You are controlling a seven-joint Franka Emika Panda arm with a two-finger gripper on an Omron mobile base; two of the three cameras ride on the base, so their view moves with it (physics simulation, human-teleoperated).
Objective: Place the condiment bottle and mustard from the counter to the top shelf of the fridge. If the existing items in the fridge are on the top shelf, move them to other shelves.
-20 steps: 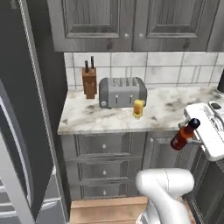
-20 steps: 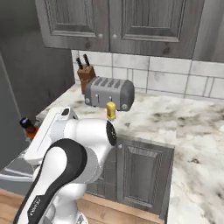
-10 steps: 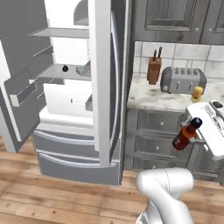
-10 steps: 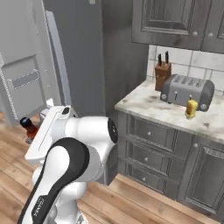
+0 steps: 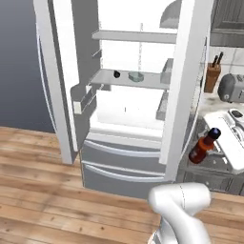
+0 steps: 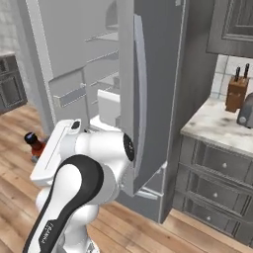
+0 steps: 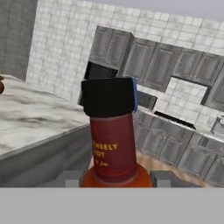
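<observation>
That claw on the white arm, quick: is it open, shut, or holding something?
Gripper: jaws shut on the condiment bottle, gripping it near the neck.

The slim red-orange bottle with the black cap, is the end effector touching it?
Touching. In the hand view the two dark finger tips press against both sides of the slim red-orange bottle, with no gap; the end effector is shut on it.

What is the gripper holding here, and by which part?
The gripper is shut on the condiment bottle, clamped at the bottle's shoulder just below the neck, with the black cap standing clear above the fingers.
</observation>
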